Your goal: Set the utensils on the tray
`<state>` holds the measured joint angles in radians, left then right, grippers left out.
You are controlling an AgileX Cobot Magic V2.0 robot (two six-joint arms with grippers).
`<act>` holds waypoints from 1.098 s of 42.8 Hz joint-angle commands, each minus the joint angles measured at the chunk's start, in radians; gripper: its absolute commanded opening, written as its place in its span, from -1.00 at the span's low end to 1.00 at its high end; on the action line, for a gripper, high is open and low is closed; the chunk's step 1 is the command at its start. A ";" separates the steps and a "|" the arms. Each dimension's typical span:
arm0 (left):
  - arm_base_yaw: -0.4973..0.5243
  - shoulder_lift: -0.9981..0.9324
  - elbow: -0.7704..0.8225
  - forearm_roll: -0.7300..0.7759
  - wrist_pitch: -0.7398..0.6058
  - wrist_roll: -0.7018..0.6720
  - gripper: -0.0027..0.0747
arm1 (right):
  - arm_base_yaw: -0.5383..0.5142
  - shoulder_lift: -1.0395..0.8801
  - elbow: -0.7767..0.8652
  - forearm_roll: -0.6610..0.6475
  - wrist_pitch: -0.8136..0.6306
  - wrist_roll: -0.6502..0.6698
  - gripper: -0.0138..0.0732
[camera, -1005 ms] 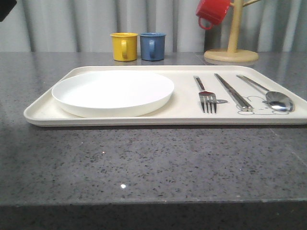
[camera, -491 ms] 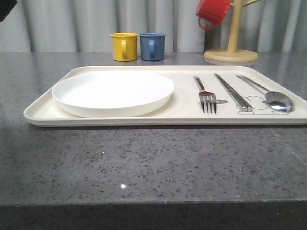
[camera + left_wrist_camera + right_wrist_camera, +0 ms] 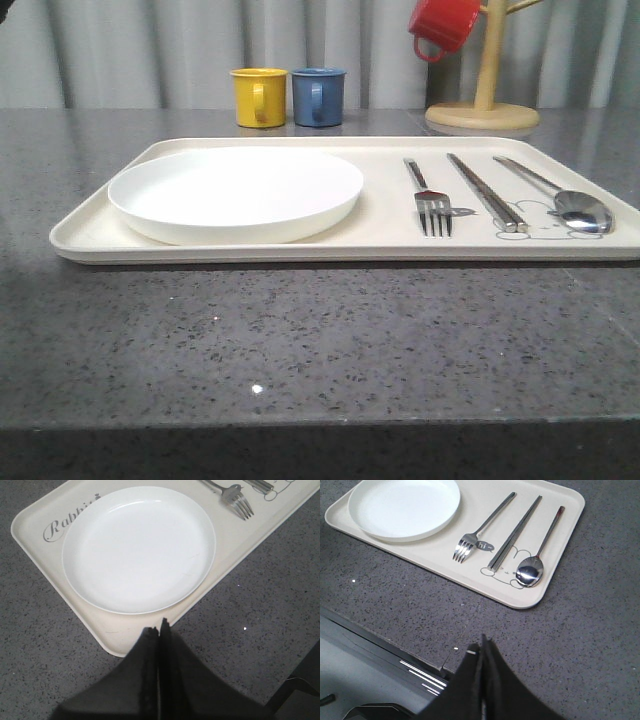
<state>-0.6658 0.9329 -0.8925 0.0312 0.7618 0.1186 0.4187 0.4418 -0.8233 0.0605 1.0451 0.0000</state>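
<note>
**Utensils laid out on the rabbit tray**

The cream tray (image 3: 90,238) holds the white plate (image 3: 235,192), then the fork (image 3: 430,200), chopsticks (image 3: 487,192) and spoon (image 3: 570,200). The left gripper (image 3: 160,625) hangs pressed together, the plate just beyond its tips. The right gripper (image 3: 482,642), likewise closed, is well short of the tray.

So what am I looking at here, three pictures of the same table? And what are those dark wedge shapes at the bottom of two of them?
Yes, one table, three cameras. The robot has two arms, each ending in a pincer with a camera on its wrist. The dark wedges are the left pincer and right pincer, both closed and holding nothing, above the grey table. The third camera looks forward across the table. On it lies a cream tray carrying a white plate, a fork, chopsticks and a spoon. Behind stand a yellow mug and blue mug; a red mug hangs on a wooden stand.
</note>
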 commanded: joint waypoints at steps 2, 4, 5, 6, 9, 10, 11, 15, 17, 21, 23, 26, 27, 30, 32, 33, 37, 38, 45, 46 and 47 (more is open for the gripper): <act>-0.008 -0.014 -0.030 0.001 -0.073 -0.008 -0.98 | 0.002 0.007 -0.020 -0.009 -0.059 -0.014 -0.84; -0.008 -0.014 -0.030 0.001 -0.073 -0.008 -0.98 | 0.002 0.007 -0.020 -0.009 -0.059 -0.014 -0.84; -0.008 -0.014 -0.030 0.001 -0.073 -0.008 -0.98 | 0.002 0.007 -0.020 -0.009 -0.059 -0.014 -0.84; -0.008 -0.014 -0.030 0.001 -0.073 -0.008 -0.98 | 0.002 0.007 -0.020 -0.009 -0.059 -0.014 -0.84; -0.008 -0.014 -0.030 0.001 -0.073 -0.008 -0.98 | 0.002 0.007 -0.020 -0.009 -0.059 -0.014 -0.84; -0.008 -0.014 -0.030 0.001 -0.073 -0.008 -0.98 | 0.002 0.007 -0.020 -0.009 -0.059 -0.014 -0.84; -0.008 -0.014 -0.030 0.001 -0.073 -0.008 -0.98 | 0.002 0.007 -0.020 -0.009 -0.059 -0.014 -0.84; -0.008 -0.014 -0.030 0.001 -0.073 -0.008 -0.98 | 0.002 0.007 -0.020 -0.009 -0.059 -0.014 -0.84; -0.008 -0.014 -0.030 -0.001 -0.071 -0.008 -0.98 | 0.002 0.007 -0.020 -0.009 -0.059 -0.014 -0.84; 0.001 -0.027 -0.030 -0.001 -0.073 -0.008 -0.98 | 0.002 0.007 -0.020 -0.009 -0.059 -0.014 -0.84; 0.017 -0.048 -0.028 -0.003 -0.073 -0.008 -0.98 | 0.002 0.007 -0.020 -0.009 -0.059 -0.014 -0.84; 0.065 -0.108 -0.010 0.002 -0.073 -0.008 -0.98 | 0.002 0.007 -0.020 -0.009 -0.059 -0.014 -0.84; 0.086 -0.129 0.000 0.002 -0.076 -0.008 -0.98 | 0.002 0.007 -0.020 -0.009 -0.059 -0.014 -0.84; 0.172 -0.208 0.053 -0.031 -0.131 -0.008 -0.98 | 0.002 0.007 -0.020 -0.009 -0.059 -0.014 -0.84; 0.223 -0.270 0.093 -0.042 -0.191 -0.008 -0.98 | 0.002 0.007 -0.020 -0.009 -0.059 -0.014 -0.84; 0.256 -0.298 0.122 -0.048 -0.218 -0.008 -0.98 | 0.002 0.007 -0.020 -0.009 -0.059 -0.014 -0.84; 0.355 -0.433 0.228 -0.050 -0.325 -0.008 -0.98 | 0.002 0.007 -0.020 -0.009 -0.059 -0.014 -0.84; 0.382 -0.461 0.264 -0.050 -0.353 -0.008 -0.98 | 0.002 0.007 -0.020 -0.009 -0.059 -0.014 -0.84; 0.529 -0.693 0.480 -0.046 -0.507 -0.008 -0.98 | 0.002 0.007 -0.020 -0.009 -0.059 -0.014 -0.84; 0.546 -0.718 0.506 -0.046 -0.521 -0.008 -0.98 | 0.002 0.007 -0.020 -0.009 -0.059 -0.014 -0.84; 0.566 -0.741 0.539 -0.046 -0.534 -0.008 -0.98 | 0.002 0.007 -0.020 -0.009 -0.059 -0.014 -0.84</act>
<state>-0.1470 0.2498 -0.4065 -0.0053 0.3716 0.1186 0.4187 0.4418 -0.8233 0.0605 1.0471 0.0000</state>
